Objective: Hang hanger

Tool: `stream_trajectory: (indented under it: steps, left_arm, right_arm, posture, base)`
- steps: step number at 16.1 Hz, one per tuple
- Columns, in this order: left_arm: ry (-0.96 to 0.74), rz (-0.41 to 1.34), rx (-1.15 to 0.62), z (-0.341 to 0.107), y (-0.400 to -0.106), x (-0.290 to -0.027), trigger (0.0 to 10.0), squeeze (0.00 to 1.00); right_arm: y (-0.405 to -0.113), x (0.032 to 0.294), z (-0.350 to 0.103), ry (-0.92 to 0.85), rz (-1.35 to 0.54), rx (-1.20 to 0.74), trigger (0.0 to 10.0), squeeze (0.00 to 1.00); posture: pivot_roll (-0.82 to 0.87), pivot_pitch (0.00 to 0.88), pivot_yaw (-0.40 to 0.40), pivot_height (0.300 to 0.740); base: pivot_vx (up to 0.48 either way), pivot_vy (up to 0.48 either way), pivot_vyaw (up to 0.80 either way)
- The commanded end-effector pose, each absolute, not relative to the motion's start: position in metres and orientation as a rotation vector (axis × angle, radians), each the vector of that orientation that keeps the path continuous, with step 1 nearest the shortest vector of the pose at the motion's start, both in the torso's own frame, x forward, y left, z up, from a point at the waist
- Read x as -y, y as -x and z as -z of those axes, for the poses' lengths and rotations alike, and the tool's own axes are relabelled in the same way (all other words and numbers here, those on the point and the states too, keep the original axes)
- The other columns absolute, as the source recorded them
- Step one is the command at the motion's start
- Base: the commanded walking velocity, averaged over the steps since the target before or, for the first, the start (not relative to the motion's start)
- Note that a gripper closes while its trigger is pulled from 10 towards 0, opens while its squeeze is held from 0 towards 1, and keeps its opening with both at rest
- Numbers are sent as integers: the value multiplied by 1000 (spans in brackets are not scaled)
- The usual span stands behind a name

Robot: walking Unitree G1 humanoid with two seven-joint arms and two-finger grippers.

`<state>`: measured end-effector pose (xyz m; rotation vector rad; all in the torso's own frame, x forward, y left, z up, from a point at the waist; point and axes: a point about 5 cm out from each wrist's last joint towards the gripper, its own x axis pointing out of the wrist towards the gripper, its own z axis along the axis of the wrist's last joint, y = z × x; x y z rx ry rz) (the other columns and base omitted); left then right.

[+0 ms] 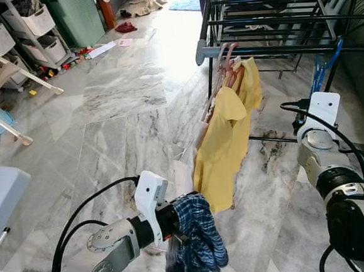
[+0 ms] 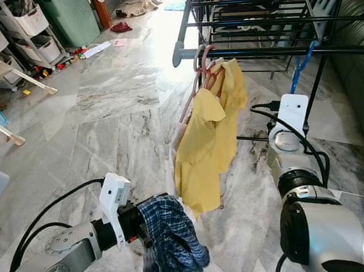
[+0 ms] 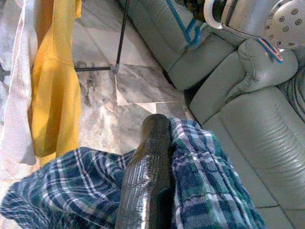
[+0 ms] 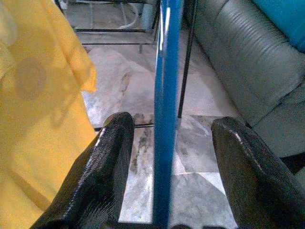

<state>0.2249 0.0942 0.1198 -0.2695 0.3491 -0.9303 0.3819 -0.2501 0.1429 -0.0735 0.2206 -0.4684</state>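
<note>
A black metal drying rack (image 1: 274, 21) stands on a floor of grey-veined white marble tiles (image 1: 123, 109), and everything else is placed from it. From its near rail hang pink hangers (image 1: 226, 69) carrying a yellow short-sleeved shirt (image 1: 226, 139), which drapes down toward the tiles. Just beside the shirt, under the rack's right part, a blue plastic hanger (image 1: 323, 68) hangs from the rail. The right gripper (image 4: 164, 157) sits at that hanger, its two black fingers (image 4: 102, 167) spread apart with the blue bar running between them; the fingers do not press on it, so the grip is released. In front of the rack, low and to its left, the left gripper (image 3: 147, 176) is clenched on a crumpled blue plaid cloth (image 1: 196, 239), which bunches around the fingers and hangs below the wrist. To the right of the rack lies a grey-green leather sofa (image 3: 248, 100). Far to the rack's left, white shelves with plastic drawers (image 1: 32, 31) stand against the wall, with a green bin (image 1: 75, 15) next to them and small scattered items and papers (image 1: 96, 51) on the tiles. Sunlight glares on the floor near the rack's far end.
</note>
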Motion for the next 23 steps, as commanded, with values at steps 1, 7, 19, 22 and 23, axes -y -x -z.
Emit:
stream_trajectory:
  steps: [1,7,19,22,23]
  left_arm:
    - [258,934,-349,-122,-224,-96,10000,0]
    - [258,920,-352,-121,-223,-97,10000,0]
    - [247,918,-356,-121,-224,-100,10000,0]
    - [243,923,-357,-121,-225,-100,10000,0]
    - [242,924,-356,-121,-225,-99,10000,0]
  right_arm:
    - [-380,251,-138,81,452,-263,10000,0]
    - [-388,258,-158,135,382,-251,10000,0]
    - [-385,277,-167,150,395,-270,0,0]
    - [-385,277,-165,146,393,-275,0,0]
    - [-384,277,-164,146,393,-277,0,0]
  posture:
    - [-2,171,104,740]
    - [13,168,100,740]
    - [19,170,109,740]
    - [19,167,111,740]
    - [18,166,110,740]
  base:
    - [0,0,0]
    - [0,0,0]
    - [0,0,0]
    - [0,0,0]
    - [0,0,0]
